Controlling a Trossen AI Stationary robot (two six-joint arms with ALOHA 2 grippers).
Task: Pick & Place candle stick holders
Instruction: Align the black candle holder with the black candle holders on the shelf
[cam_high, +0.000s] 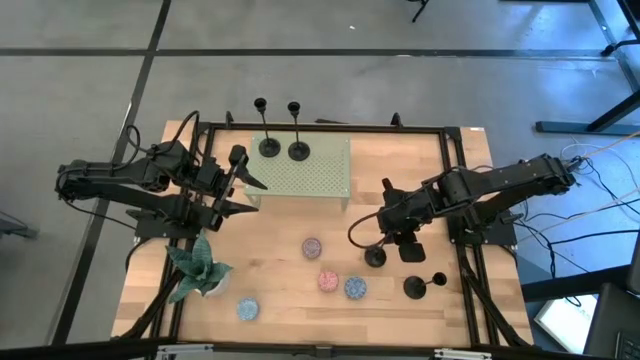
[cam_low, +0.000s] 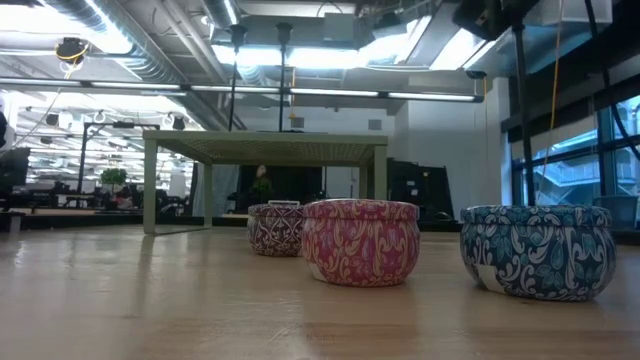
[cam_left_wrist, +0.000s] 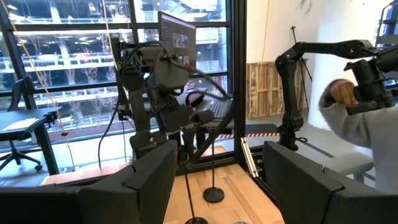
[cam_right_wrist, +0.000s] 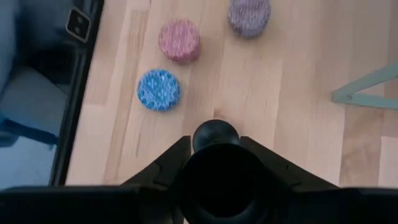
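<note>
Bench (cam_high: 290, 300): green rack (cam_high: 305, 170) carries two holders (cam_high: 283, 148). Left pincer (cam_high: 240, 195) spread, empty, beside rack. Right pincer (cam_right_wrist: 214, 146) straddles third holder (cam_right_wrist: 215, 134) near candles (cam_right_wrist: 179, 40); grip cannot tell. Fourth holder (cam_high: 418, 287) stands nearby.

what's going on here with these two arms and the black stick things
The robot is moving candle stick holders onto the green perforated stand. Two holders already stand on it. The right gripper is at the top of a third holder on the table, fingers on either side of its cup; whether it grips yet is unclear. A fourth holder stands nearby. The left gripper waits open beside the stand.
</note>
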